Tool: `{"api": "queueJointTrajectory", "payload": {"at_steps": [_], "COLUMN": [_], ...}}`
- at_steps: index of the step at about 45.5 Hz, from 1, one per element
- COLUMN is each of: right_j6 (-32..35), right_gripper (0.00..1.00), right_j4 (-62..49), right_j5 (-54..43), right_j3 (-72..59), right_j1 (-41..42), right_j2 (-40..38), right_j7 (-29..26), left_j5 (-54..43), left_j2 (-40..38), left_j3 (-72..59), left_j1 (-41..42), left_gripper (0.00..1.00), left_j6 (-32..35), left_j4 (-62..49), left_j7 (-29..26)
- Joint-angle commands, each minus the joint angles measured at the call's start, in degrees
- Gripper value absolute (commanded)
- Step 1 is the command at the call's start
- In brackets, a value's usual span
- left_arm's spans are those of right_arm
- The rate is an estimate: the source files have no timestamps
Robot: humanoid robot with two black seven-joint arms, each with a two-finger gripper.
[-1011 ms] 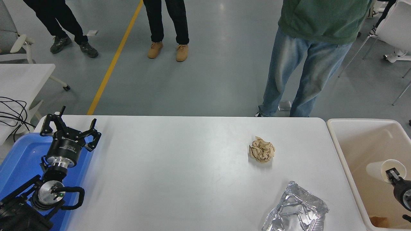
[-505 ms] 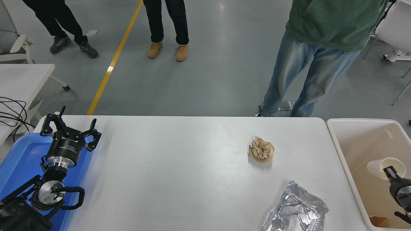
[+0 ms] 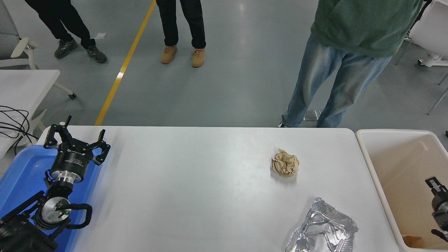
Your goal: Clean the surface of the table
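Observation:
The white table surface (image 3: 196,182) carries a crumpled brown paper ball (image 3: 285,163) at the right middle and a crumpled sheet of silver foil (image 3: 322,227) at the front right. My right gripper (image 3: 435,183) hangs at the picture's right edge over the beige bin (image 3: 371,164), open and empty, mostly cut off by the frame. My left gripper (image 3: 75,140) is parked at the lower left over the blue tray (image 3: 24,168), open and empty.
The bin stands against the table's right end, with a brown scrap (image 3: 413,240) on its floor. A person in jeans (image 3: 332,80) stands at the far right edge. A smaller white table with black cables (image 3: 14,122) is at the left.
The white paper cup that my right gripper held over the bin is gone from it and no longer shows. The right gripper has drawn back towards the right edge. The left arm has not moved.

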Motion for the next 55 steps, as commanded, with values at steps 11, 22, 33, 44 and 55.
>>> {"api": "queueJointTrajectory", "payload": {"at_steps": [11,22,33,44,55], "right_j6": [3.7,14.6,18.9,20.0,22.5], "right_gripper": [0.99,0.99,1.00,1.00,1.00], "right_j4": [0.1,0.0,0.1,0.3,1.0], "right_j5": [7.3,20.3,21.3,21.7,28.2], "right_j3": [8.9,26.2,27.6,29.8,40.6], "right_j1": [2.6,7.3,10.6,12.5,12.6], "right_j2": [-1.1,-4.5,-5.8,-5.8,-5.2], "right_j7": [0.5,0.3,-1.9,-1.9,-2.1], "left_j5": [0.0,0.0,0.0,0.0,0.0], "left_j2": [0.0,0.1,0.0,0.0,0.1], "left_j3": [0.0,0.0,0.0,0.0,0.0], "left_j1": [0.0,0.0,0.0,0.0,0.0], "left_gripper": [0.99,0.99,0.99,0.99,0.99], "left_j6": [0.0,0.0,0.0,0.0,0.0], "left_j4": [0.0,0.0,0.0,0.0,0.0], "left_j7": [0.0,0.0,0.0,0.0,0.0]}}
